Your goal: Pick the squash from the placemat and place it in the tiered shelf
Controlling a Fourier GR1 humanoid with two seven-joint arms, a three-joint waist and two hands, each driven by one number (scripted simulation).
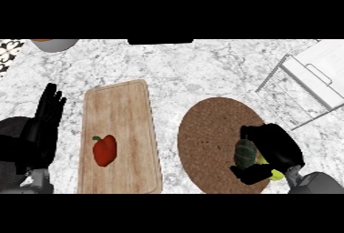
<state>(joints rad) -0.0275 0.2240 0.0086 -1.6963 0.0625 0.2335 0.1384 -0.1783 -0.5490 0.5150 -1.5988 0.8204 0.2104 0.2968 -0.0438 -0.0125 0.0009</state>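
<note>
Lower right of frame: black right hand curls fingers and thumb round dark-green, yellow-ended squash, probably just above round brown woven placemat. Black left hand rests open, fingers straight, at left edge.

Squash: green-yellow, largely hidden, over the right part of the round brown placemat. Tiered shelf: white wire frame, at the worktop's upper right, well apart.

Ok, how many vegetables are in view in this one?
2. A red pepper lies on the wooden cutting board at left; the squash is just above the brown placemat, partly hidden inside the right hand.
</note>
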